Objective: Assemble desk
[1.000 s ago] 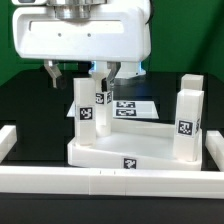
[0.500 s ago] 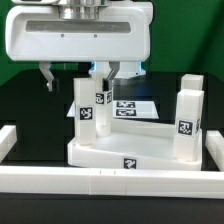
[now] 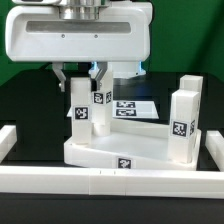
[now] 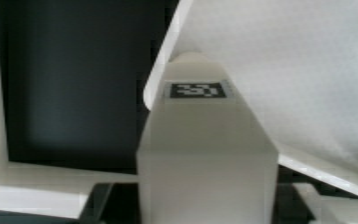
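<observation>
While our fingers [image 3: 77,76] squeeze the leg [image 3: 80,108] | we keep it straight | we twist gently into the tabletop [image 3: 110,152] corner.

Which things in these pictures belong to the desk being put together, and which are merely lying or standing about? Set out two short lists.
Part of the job:
- tabletop
- leg under the gripper
- leg beside it
- two legs on the exterior view's right

Just about:
- marker board
- border rails
</observation>
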